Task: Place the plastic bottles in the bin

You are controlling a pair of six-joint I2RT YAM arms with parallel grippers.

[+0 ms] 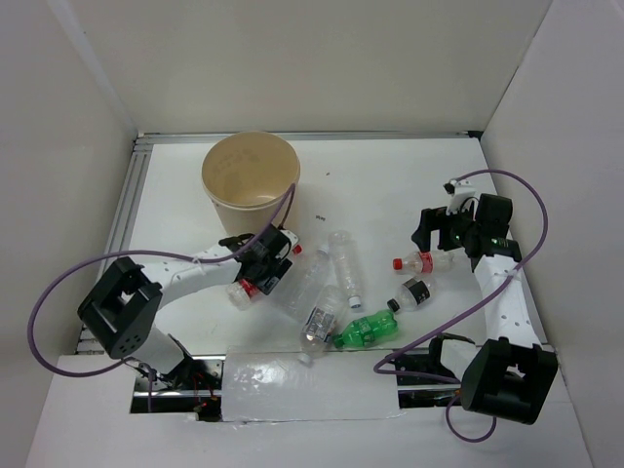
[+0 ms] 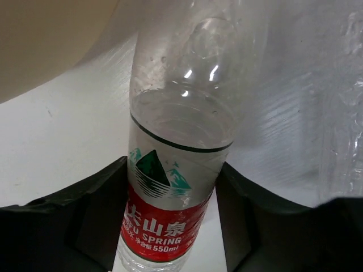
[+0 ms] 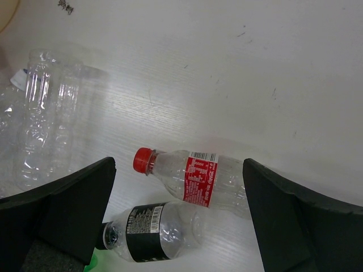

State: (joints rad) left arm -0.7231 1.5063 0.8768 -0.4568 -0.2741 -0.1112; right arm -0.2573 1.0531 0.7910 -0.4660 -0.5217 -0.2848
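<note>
The white table carries everything. At its far left stands the bin, wide-mouthed, with nothing visible inside it. Just in front of it, the left gripper is closing its jaws across the red label band of a labelled clear bottle, whose body pokes out ahead of the fingers towards the tan wall. The right gripper hangs spread wide above a red-capped bottle lying on its side, with a black-labelled bottle just beside that one. Several clear bottles lie heaped mid-table between the arms, and a green bottle sits at the near edge of the heap. All of them look empty, so they should be very light, thin-walled and easily dented. They are also smooth and likely to roll or squirt out of a hard pinch. The labelled middle of the body looks like the best place to grip, square across the axis with modest force.
</note>
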